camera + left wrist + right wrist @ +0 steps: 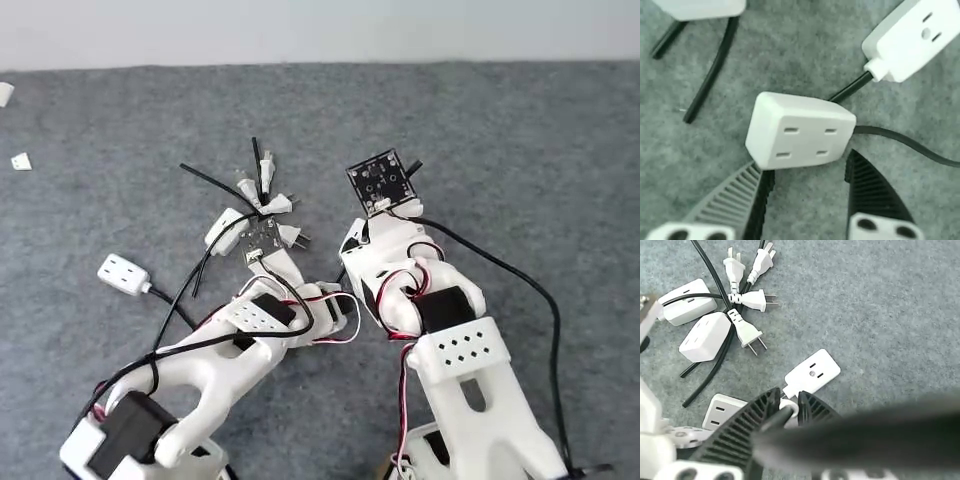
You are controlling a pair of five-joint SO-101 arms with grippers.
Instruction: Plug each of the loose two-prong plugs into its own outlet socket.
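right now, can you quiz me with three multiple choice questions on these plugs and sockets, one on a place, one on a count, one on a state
1. Where is the four-slot socket?
A) right in front of the left hand
B) hanging in the air
C) inside a drawer

2. How many loose plugs lie on the carpet?
A) two
B) four
C) six

3. How is the right hand?
A) wide open over bare carpet
B) shut on the cord end of the three-hole socket
C) shut on a plug

Answers: 1 A, it lies just ahead of that open hand; 2 B, four white plugs lie bunched together; 3 C, it pinches a white plug's cord end.
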